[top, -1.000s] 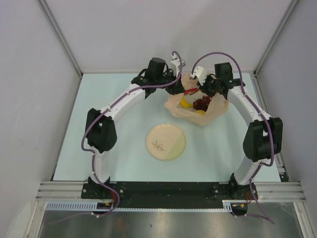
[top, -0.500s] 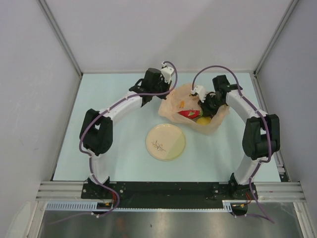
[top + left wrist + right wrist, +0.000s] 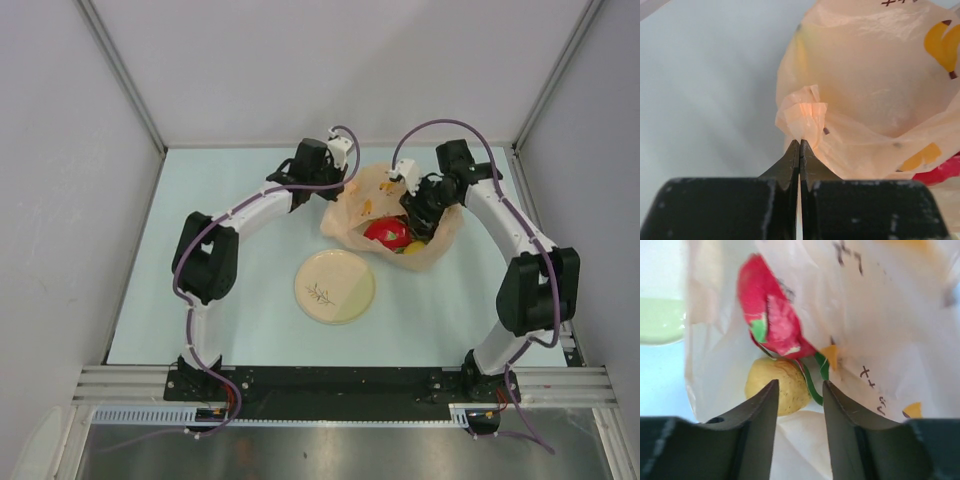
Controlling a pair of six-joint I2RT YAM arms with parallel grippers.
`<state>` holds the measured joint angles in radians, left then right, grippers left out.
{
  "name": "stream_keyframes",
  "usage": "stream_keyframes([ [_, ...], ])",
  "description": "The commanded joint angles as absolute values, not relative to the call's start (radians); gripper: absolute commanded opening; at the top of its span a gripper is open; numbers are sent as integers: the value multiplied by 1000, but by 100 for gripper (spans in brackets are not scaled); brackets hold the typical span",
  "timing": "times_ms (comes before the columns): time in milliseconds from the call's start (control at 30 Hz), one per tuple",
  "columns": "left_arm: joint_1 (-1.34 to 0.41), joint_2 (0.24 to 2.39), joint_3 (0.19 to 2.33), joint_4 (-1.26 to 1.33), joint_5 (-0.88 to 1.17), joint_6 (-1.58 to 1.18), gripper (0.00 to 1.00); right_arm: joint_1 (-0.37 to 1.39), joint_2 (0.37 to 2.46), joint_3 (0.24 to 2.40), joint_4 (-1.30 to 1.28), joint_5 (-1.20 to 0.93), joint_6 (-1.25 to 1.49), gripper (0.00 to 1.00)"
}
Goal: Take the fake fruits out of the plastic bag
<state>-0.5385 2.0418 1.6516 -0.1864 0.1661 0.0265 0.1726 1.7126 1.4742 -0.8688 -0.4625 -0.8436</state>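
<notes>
The pale orange plastic bag [image 3: 440,228] lies at the back of the table. My left gripper [image 3: 338,190] is shut on a bunched piece of its rim [image 3: 802,117] and holds the mouth up. Inside lie two fake fruits: a glossy red fruit [image 3: 385,231] with a green top [image 3: 759,330], and beside it a round yellow lemon [image 3: 787,372]. My right gripper [image 3: 800,385] is inside the bag mouth, just above the lemon. It is open, with nothing between its fingers. Other fruits are hidden by the bag.
A round cream plate [image 3: 335,286] with a leaf drawing lies on the table in front of the bag. Grey walls close off the back and both sides. Both forearms reach in over the bag from left and right.
My right gripper has opened from shut. The left gripper drew the bag rim to the left. The dark grapes seen before no longer show; the red fruit now lies in view.
</notes>
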Motion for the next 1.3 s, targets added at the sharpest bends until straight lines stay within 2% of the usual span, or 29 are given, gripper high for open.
stream_keyframes([
  [0,-546,1967,1670,-172,248,6,0,258,1579,1511,-893,-416,-880,41],
  [133,-546,1944,1669,-170,265,-31,0,293,1516,1436,-804,-403,-910,27],
  [233,-546,1939,1669,-164,278,-51,0,308,1574,1424,-810,-387,-942,19],
  [400,-549,1924,1660,-164,288,-51,0,290,1641,1369,-811,-330,-1049,14],
  [467,-549,1914,1657,-164,290,-48,0,275,1635,1342,-807,-322,-1061,15],
  [567,-549,1910,1648,-164,304,-48,0,253,1640,1313,-812,-305,-1089,27],
  [600,-549,1907,1646,-166,307,-51,0,250,1646,1301,-798,-301,-1095,35],
  [633,-548,1905,1643,-164,310,-52,0,242,1655,1299,-799,-295,-1101,38],
  [733,-549,1904,1635,-164,314,-57,0,236,1698,1296,-767,-279,-1094,42],
  [933,-549,1885,1614,-166,308,-48,0,235,1798,1296,-681,-275,-1085,42],
  [1133,-549,1862,1580,-163,296,-38,0,235,1848,1296,-641,-282,-1072,33],
  [1167,-551,1858,1574,-164,295,-34,0,235,1848,1298,-640,-282,-1071,24],
  [1267,-554,1848,1568,-167,291,-29,0,235,1804,1298,-632,-282,-1055,10],
])
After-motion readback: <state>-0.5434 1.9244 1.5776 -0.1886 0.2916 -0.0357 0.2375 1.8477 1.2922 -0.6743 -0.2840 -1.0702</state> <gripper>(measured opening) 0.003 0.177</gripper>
